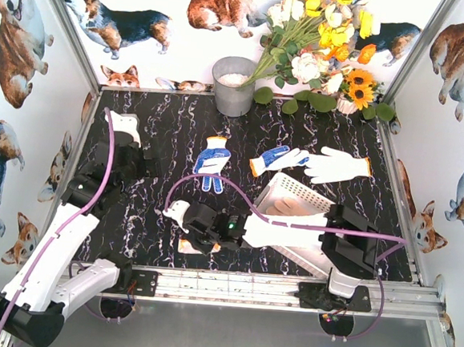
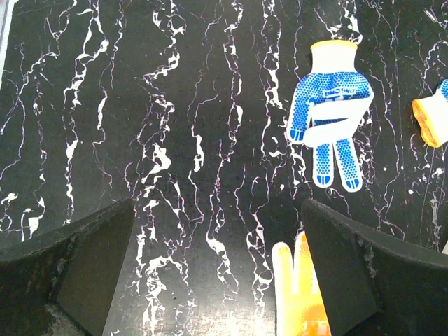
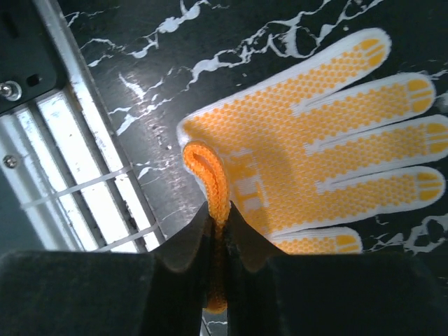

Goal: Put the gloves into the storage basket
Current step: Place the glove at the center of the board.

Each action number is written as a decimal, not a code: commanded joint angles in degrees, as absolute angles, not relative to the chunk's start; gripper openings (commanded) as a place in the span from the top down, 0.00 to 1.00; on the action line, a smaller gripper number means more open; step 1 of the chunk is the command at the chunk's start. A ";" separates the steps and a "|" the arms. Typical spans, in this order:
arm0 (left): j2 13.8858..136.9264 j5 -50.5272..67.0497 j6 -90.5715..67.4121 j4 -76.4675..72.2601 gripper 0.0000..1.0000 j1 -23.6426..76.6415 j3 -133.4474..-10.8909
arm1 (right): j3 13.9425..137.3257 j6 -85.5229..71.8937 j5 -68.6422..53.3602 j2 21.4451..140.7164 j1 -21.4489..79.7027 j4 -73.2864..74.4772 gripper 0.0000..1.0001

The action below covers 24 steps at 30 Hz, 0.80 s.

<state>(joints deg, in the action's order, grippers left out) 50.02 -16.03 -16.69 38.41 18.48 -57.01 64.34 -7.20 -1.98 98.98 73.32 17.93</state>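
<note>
The yellow-palmed glove (image 3: 308, 133) lies flat on the table (image 3: 126, 42), its orange cuff (image 3: 204, 164) clamped by the right gripper (image 3: 220, 215). A high lift is advised before it is carried to the storage basket (image 1: 299, 185), so its fingers clear the wall. The left gripper (image 2: 218, 231) is held wide apart, empty.

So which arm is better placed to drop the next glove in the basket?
Right. The right fingers pinch the yellow glove by its cuff, and the basket sits close by that arm. The left fingers are open and empty.
</note>
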 commanded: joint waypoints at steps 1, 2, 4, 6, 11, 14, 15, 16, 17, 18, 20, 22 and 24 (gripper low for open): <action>49.32 -17.60 -16.60 37.68 0.00 17.69 -56.65 | 68.88 -4.59 3.57 97.83 73.21 17.56 0.82; 49.31 -17.72 -16.27 37.78 0.00 17.67 -56.50 | 68.85 -4.68 3.42 96.56 73.21 18.37 0.73; 49.28 -17.84 -15.62 37.63 0.00 17.55 -56.03 | 67.96 -5.42 3.14 93.01 73.21 20.00 0.56; 49.07 -17.84 -14.83 36.93 0.00 17.43 -55.40 | 67.03 -6.19 2.80 88.60 73.21 21.32 0.41; 48.80 -18.31 -12.53 34.08 0.00 17.29 -54.28 | 65.68 -8.00 5.85 77.81 73.21 23.53 0.17; 48.87 -19.29 -11.19 32.77 0.00 17.30 -54.10 | 65.73 -9.81 10.21 72.55 72.37 24.75 0.11; 48.80 -19.59 -10.78 32.24 0.00 17.30 -53.99 | 65.88 -11.57 11.68 71.30 71.43 25.40 0.10; 48.54 -19.80 -10.32 31.76 0.00 17.31 -53.78 | 66.06 -13.28 12.24 70.27 69.87 26.11 0.09; 48.26 -20.05 -9.90 31.27 0.00 17.31 -53.52 | 66.23 -15.07 12.15 69.42 67.90 27.21 0.10; 47.80 -20.35 -9.51 30.78 0.00 17.31 -53.15 | 66.20 -17.00 12.21 68.75 65.42 28.34 0.10; 46.89 -21.14 -8.75 29.72 0.00 17.31 -52.21 | 66.10 -20.09 14.49 67.74 60.06 31.16 0.11; 45.85 -21.81 -8.34 28.80 0.00 17.31 -51.03 | 66.17 -23.40 17.27 67.19 54.73 34.88 0.11; 44.97 -22.10 -8.18 27.88 0.00 17.31 -49.64 | 66.27 -27.83 18.28 66.90 47.63 38.88 0.12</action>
